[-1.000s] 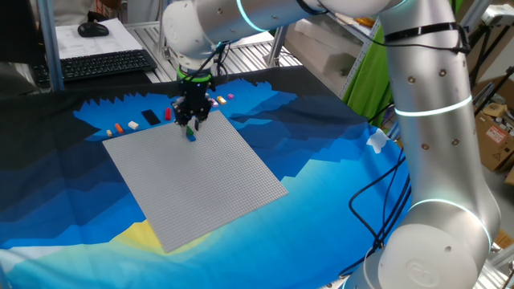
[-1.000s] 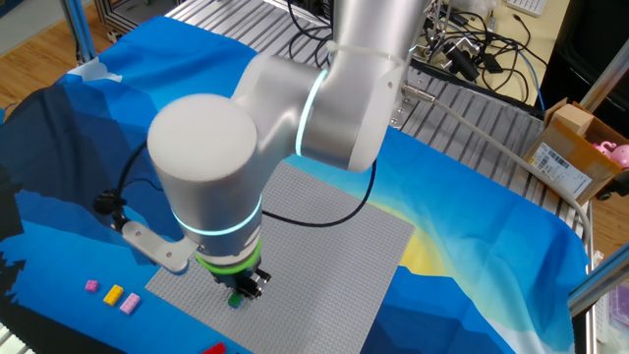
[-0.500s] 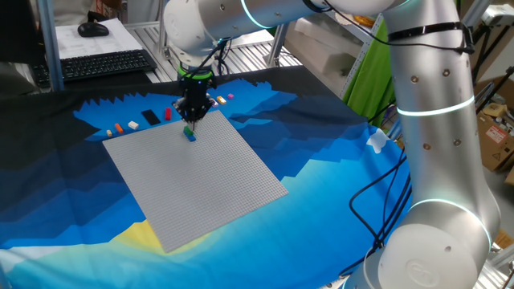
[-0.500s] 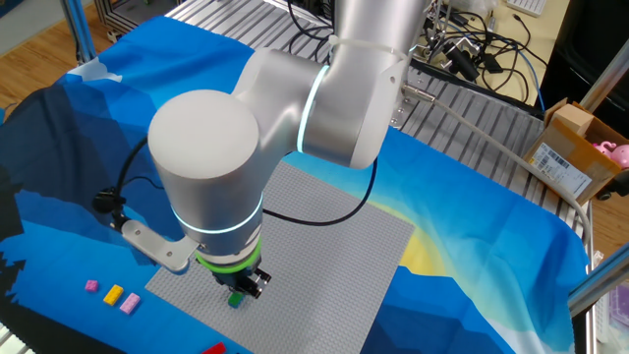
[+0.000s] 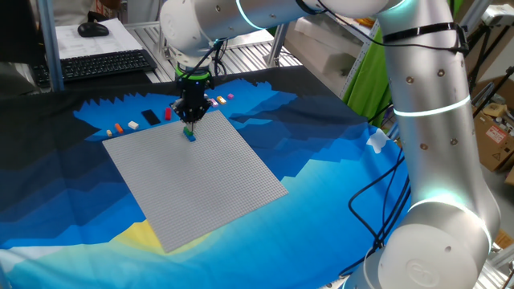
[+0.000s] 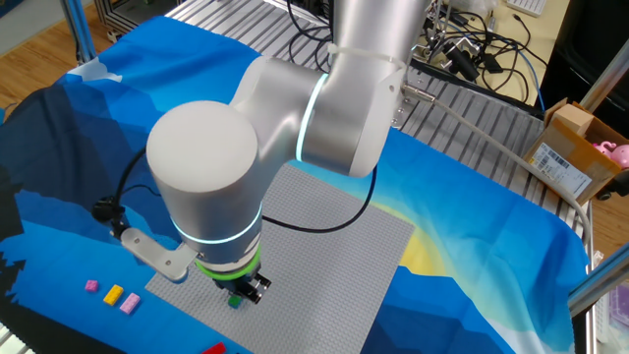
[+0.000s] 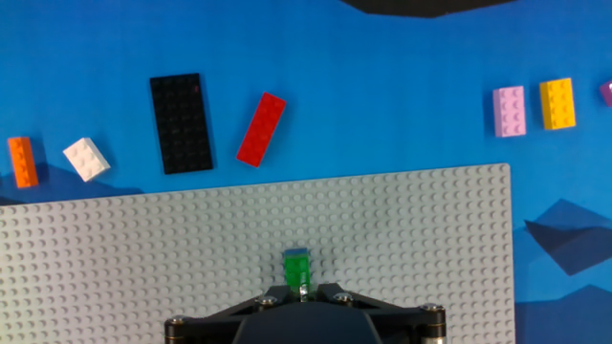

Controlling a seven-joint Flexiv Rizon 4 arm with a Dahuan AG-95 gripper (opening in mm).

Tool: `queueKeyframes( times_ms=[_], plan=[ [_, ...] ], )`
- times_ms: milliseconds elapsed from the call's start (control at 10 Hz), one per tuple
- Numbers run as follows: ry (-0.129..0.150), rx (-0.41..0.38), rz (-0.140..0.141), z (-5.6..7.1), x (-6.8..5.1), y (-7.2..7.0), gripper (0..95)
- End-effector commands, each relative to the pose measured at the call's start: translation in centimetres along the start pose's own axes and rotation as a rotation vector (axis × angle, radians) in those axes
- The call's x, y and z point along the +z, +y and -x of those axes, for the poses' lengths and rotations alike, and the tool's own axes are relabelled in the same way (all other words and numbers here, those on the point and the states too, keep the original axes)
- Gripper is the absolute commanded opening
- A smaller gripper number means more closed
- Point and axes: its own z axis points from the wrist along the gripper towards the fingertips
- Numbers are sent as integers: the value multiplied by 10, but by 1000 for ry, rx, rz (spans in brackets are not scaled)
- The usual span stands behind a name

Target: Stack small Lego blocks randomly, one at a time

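from the hand view, left to right: orange brick [image 7: 22,161], white brick [image 7: 86,159], black plate [image 7: 181,122], red brick [image 7: 261,129] on the cloth. my gripper [image 7: 304,292] sits over the green brick [image 7: 297,270] stacked on a blue one on the baseplate [image 7: 143,258]; i cannot tell if the fingers are spread. i'd lift straight up, no twist. pink brick [image 7: 509,111] and yellow brick [image 7: 557,103] wait right.

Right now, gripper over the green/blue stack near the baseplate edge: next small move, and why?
Probably a short straight lift. The green block already sits on the blue block on the grey baseplate, and the gripper hangs just above it; whether the fingers have let go is hidden. Once clear, the red block is the nearest loose brick.
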Motion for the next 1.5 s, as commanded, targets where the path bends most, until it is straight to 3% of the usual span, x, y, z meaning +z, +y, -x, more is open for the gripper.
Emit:
queueKeyframes(
  times_ms=[100,300,600,1000,1300,1500],
  plan=[
    [-1,0,1,-1,1,0,0],
    [5,2,-2,-4,-11,-2,0],
    [4,-1,-2,0,-12,-2,0],
    [-3,6,7,7,4,4,0],
    [7,7,1,3,-13,1,0],
    [9,17,5,3,-13,2,0]
  ],
)
